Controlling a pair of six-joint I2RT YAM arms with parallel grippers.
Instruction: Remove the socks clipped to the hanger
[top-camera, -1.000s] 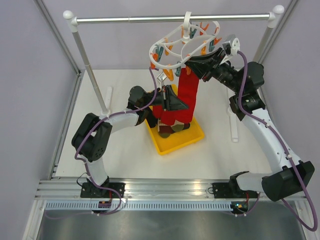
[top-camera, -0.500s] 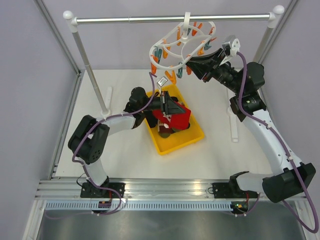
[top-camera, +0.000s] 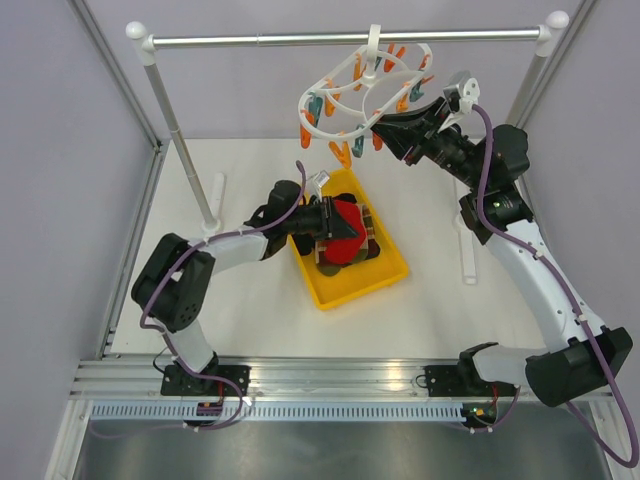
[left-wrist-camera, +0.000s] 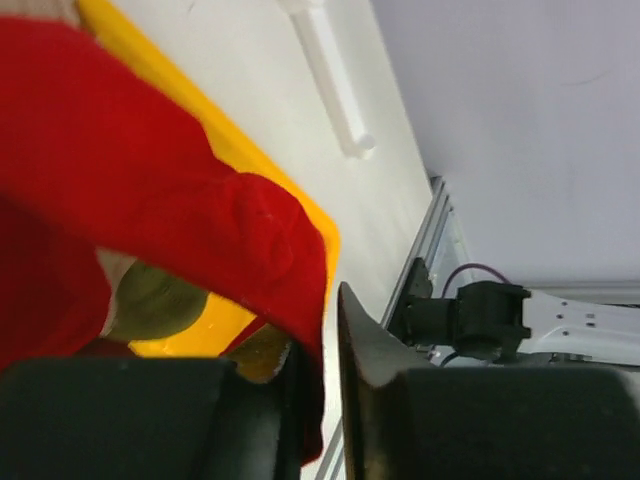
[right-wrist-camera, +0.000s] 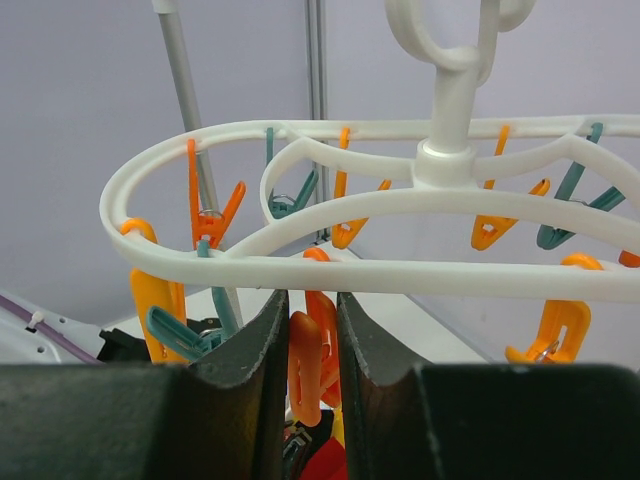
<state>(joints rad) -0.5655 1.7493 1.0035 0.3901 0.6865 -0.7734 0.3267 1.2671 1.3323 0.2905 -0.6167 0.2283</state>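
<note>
one red sock (top-camera: 345, 232) now lies in the single yellow bin (top-camera: 388, 272), down from the one white hanger (right-wrist-camera: 440, 195) on the rail (top-camera: 250, 40), where it hung a second ago. the left gripper (left-wrist-camera: 322, 330) has its jaws a crack apart with the sock's edge between them, and i cannot tell if it grips. the right gripper (right-wrist-camera: 312, 300) pinches one orange clip (right-wrist-camera: 305, 375).

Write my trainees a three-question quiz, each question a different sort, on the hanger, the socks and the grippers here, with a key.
1. True or false: the hanger hangs from the metal rail.
2. Where is the red sock? A clipped to the hanger; B in the yellow bin; C draped on the rail.
3. Fill in: the right gripper is closed on an ___ clip.
Key: 1 true; 2 B; 3 orange.
</note>
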